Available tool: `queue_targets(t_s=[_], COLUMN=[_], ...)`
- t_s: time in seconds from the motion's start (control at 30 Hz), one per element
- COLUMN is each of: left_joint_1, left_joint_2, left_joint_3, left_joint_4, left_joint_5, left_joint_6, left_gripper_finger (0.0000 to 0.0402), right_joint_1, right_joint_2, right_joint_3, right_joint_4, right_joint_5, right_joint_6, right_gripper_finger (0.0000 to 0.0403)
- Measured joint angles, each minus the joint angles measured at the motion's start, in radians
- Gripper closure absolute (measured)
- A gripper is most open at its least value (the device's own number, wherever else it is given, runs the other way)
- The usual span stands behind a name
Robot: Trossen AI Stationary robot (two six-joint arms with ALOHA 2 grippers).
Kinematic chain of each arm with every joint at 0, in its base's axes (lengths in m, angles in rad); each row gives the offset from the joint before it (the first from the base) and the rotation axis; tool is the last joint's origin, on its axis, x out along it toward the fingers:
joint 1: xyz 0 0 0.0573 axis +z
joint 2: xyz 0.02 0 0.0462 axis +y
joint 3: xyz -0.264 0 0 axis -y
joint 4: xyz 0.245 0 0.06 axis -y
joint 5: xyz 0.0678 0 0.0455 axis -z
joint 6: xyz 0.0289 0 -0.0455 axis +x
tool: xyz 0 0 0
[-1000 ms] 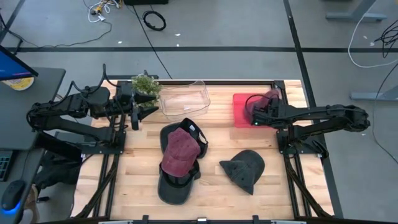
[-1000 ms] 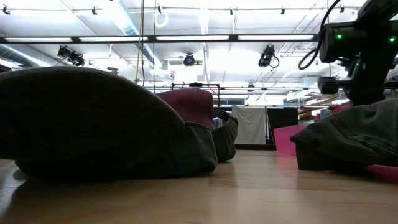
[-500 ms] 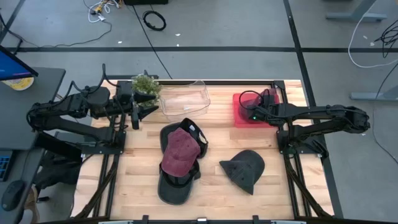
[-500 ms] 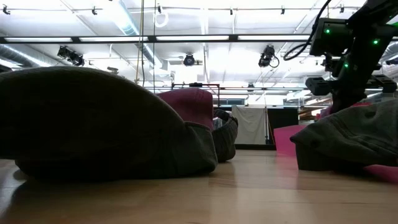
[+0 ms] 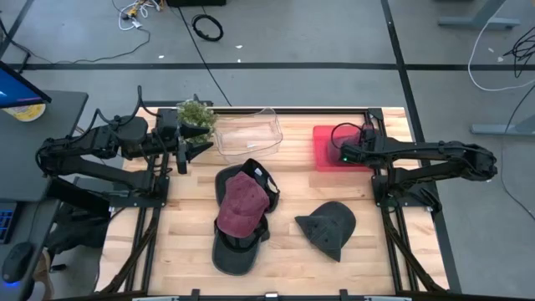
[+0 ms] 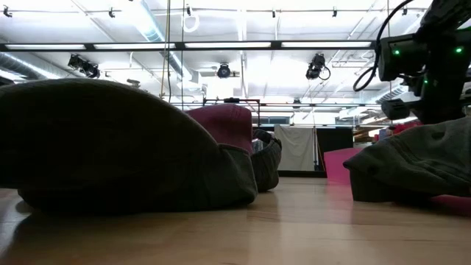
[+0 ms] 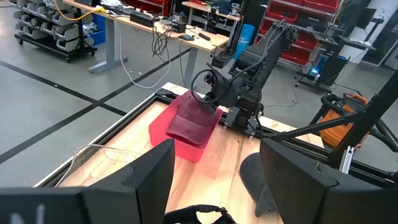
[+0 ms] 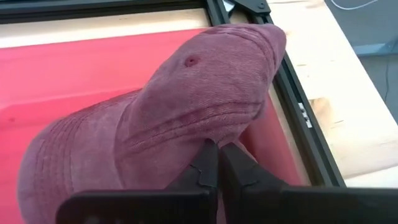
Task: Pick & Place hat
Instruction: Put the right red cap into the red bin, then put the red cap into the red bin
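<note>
A grey concrete floor (image 5: 292, 42) is stretching around the wooden worktop (image 5: 292, 251), crossed by dark tape lines. A coiled black cable (image 5: 207, 28) is lying on it beyond the worktop's far edge, and a white cable (image 5: 493, 58) is trailing off to the right. A grey desk (image 5: 33, 125) with a blue screen (image 5: 12, 84) is standing beside the left edge. Overhead, long strip lights (image 6: 243, 46) are glowing under a white ceiling with ducts (image 6: 151, 26). Farther back, a long table (image 7: 124, 18) is carrying cables, and red shelving (image 7: 298, 25) is lining the wall.
</note>
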Motion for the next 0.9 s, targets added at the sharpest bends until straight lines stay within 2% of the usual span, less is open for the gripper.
queue_targets(t_s=[0.13,0.23,0.37,0.57,0.63,0.77,0.83,0.9], left_joint_1=[0.0,0.0,0.0,0.0,0.0,0.0,0.0,0.0], left_joint_2=[0.0,0.0,0.0,0.0,0.0,0.0,0.0,0.0], left_joint_3=[0.0,0.0,0.0,0.0,0.0,0.0,0.0,0.0], left_joint_4=[0.0,-0.001,-0.004,-0.011,-0.014,-0.014,-0.013,-0.013], left_joint_5=[0.0,0.0,0.0,0.0,0.0,-0.001,-0.01,-0.014], left_joint_6=[0.004,0.011,0.01,0.01,0.01,0.02,0.028,0.032], left_gripper_finger=[0.0161,0.0161,0.0161,0.0161,0.0161,0.0161,0.0161,0.0161], right_joint_1=[0.0,0.0,0.0,0.0,0.001,0.002,0.013,0.035], right_joint_2=[0.0,-0.002,-0.019,-0.074,-0.098,-0.116,-0.094,-0.046], right_joint_3=[0.0,0.001,0.04,0.131,0.173,0.24,0.268,0.298], right_joint_4=[0.006,0.002,-0.022,0.008,0.103,0.428,0.582,0.669], right_joint_5=[-0.001,-0.022,-0.042,-0.048,-0.124,-0.456,-0.578,-0.613], right_joint_6=[-0.019,-0.019,-0.06,-0.305,-0.464,-0.836,-0.907,-0.909], right_gripper_finger=[0.0398,0.0374,0.0315,0.0212,0.0182,0.0139,0.0128,0.0125])
